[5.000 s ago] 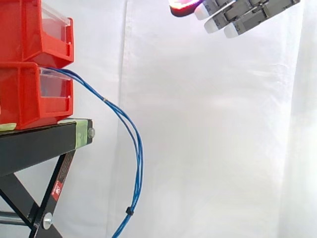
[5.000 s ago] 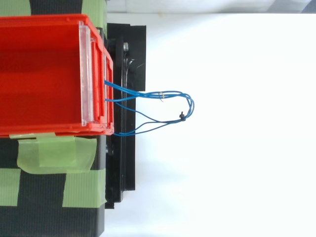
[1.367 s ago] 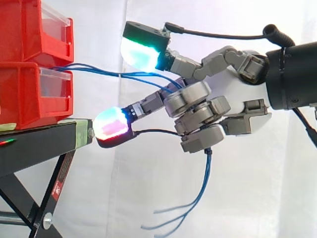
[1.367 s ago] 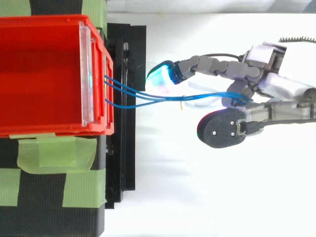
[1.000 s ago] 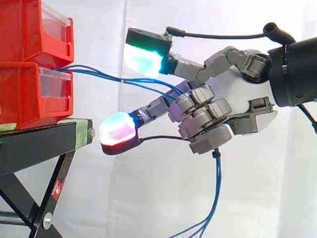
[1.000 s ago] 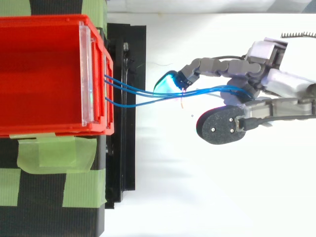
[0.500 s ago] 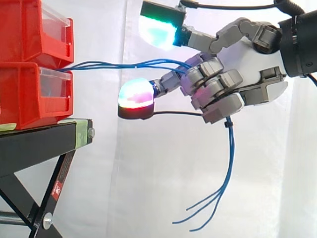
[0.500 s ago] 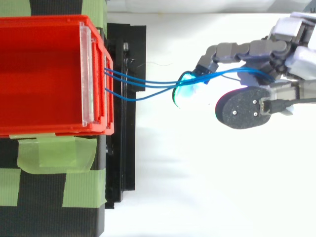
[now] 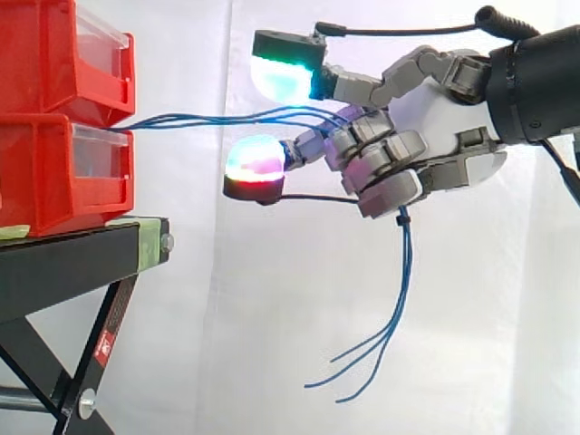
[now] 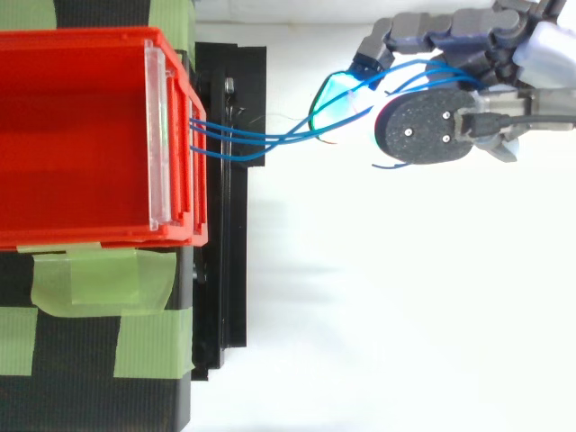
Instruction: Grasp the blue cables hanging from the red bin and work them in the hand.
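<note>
The blue cables vanish inside the hand's curled fingers, and their far ends are hidden within the lower red bin. The top view's edge crops the hand.

backdrop: white curtain in soft vertical folds | furniture: black stand at left, angled legs | stand top: green tape patches | light: bright, even
</note>
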